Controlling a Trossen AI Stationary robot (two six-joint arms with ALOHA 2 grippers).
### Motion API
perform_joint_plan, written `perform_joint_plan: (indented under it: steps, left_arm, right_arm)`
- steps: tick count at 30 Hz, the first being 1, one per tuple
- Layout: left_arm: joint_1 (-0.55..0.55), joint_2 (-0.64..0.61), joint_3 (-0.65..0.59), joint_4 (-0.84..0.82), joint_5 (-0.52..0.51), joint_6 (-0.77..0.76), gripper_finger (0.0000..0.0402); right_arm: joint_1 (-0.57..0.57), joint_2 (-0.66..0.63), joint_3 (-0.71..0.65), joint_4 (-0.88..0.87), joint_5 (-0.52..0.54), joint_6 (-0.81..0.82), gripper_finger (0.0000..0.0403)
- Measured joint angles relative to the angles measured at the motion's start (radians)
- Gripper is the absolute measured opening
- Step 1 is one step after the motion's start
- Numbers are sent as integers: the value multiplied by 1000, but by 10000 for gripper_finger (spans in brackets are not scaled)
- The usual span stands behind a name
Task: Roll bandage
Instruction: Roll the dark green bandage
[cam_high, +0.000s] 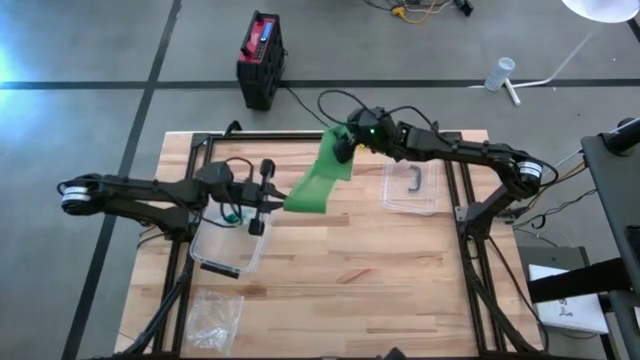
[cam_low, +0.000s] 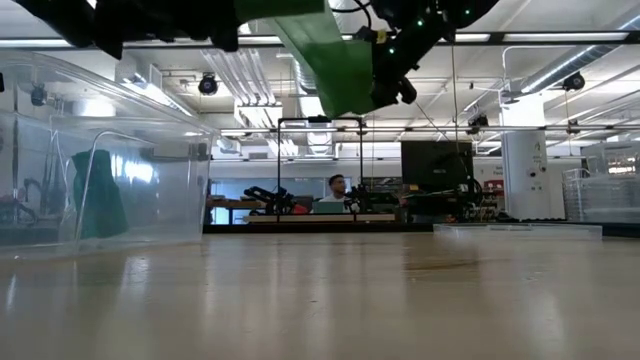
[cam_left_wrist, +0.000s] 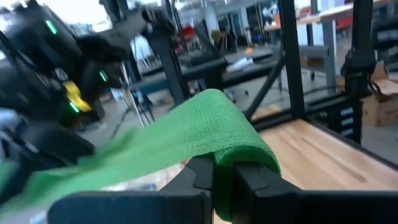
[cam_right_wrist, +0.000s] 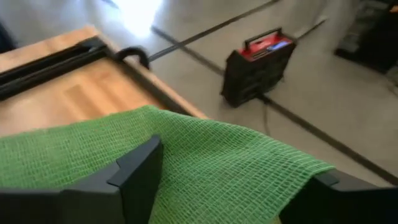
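Note:
A green mesh bandage (cam_high: 318, 172) hangs as a wide strip above the table, clear of the wood. My left gripper (cam_high: 276, 200) reaches in from the table's left and is shut on the strip's near end (cam_left_wrist: 231, 142), which curls over its fingertips. From there the strip runs up and away to my right gripper (cam_high: 344, 146), which comes from the table's right at the far edge. In the right wrist view the right gripper (cam_right_wrist: 236, 186) stands wide open, with the strip's far end (cam_right_wrist: 205, 155) spread between its fingers. In the low view the bandage (cam_low: 330, 60) hangs high. My left gripper pinches the bandage's near end between its two fingers (cam_left_wrist: 200, 175); a strip of green (cam_left_wrist: 222, 202) shows in the gap. The cloth curls over the fingertips in a rounded fold. The fingers come level from the table's left. The bandage is lifted clear, slanting toward the far right. My right gripper's open fingers (cam_right_wrist: 138, 171) flank the bandage's far end (cam_right_wrist: 261, 163). Whether either finger touches the cloth, I cannot tell.
A clear plastic bin (cam_high: 230, 250) stands below my left gripper, and something green shows in it (cam_low: 97, 195). A clear tray (cam_high: 410, 188) with a dark curved piece lies at right. A plastic bag (cam_high: 215, 315) lies near left. A red-black box (cam_high: 262, 58) sits on the floor beyond.

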Motion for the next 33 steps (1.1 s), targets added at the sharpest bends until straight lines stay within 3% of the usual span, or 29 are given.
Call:
perform_joint_plan:
  steps: [8, 12, 18, 23, 29, 33]
  left_arm:
    - [0, 1, 0, 138, 89, -52, 7]
    - [-2, 43, 0, 231, 143, -126, 7]
    - [-2, 70, 2, 258, 218, -216, 7]
    - [0, 64, 2, 270, 274, -219, 7]
    - [1, 48, 2, 278, 352, -219, 7]
    - [11, 36, 7, 281, 358, -208, 7]
  right_arm:
    - [63, 0, -23, 16, -110, -7, 313]
    - [105, 0, -23, 104, -150, -112, 339]
    - [173, 6, -25, 186, -154, -361, 341]
    - [203, 59, -45, 181, -211, -385, 324]
    - [226, 143, -48, 189, -409, -263, 308]
    - [230, 194, -49, 245, -494, 53, 303]
